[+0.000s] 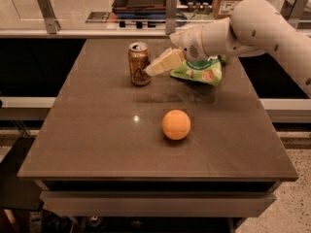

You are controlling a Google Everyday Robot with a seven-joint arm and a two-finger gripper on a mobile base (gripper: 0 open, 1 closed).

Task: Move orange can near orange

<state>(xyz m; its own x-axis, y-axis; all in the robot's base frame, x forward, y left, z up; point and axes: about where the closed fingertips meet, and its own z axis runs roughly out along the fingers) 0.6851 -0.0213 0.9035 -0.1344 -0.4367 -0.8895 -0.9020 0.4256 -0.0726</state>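
We log orange can (139, 63) upright, back-left of centre on brown table (92, 135). Gripper (151, 70) just beside can's right side; contact unclear. It is fully open. White arm (252, 28) extends from right, over green snack bag (201, 72). Orange (176, 124) mid-table, nearer front, apart from can.

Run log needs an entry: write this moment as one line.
gripper: just right of orange can, contact unclear | orange can: upright, table rear | orange: nearer front, apart from can | green snack bag: behind gripper
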